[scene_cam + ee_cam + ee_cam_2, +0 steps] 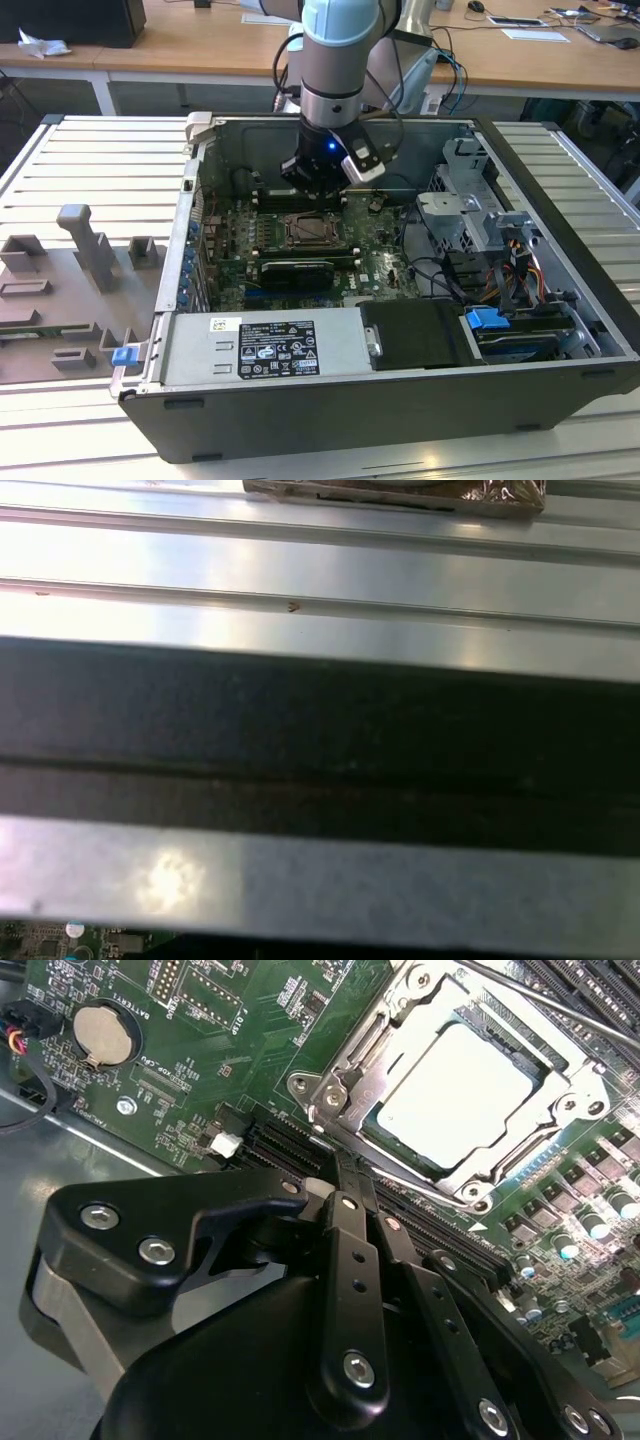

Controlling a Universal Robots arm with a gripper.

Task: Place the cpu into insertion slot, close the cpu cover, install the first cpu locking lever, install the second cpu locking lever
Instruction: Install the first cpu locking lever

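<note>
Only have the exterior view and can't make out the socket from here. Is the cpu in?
Observer: Yes. In the second wrist view the cpu lies flat in the insertion slot.
Operator: Cover?
Observer: The cpu cover is down, framing the chip.
Operator: Pincer?
Observer: The pincer is shut, with its tips by the cover's near corner. I can't tell whether they touch it.

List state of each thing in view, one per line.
cpu: seated in the insertion slot.
cpu cover: closed down over the chip.
locking lever: lying flat beside the cover.
gripper: shut, empty, just off the socket corner.
computer case: side open.
</note>
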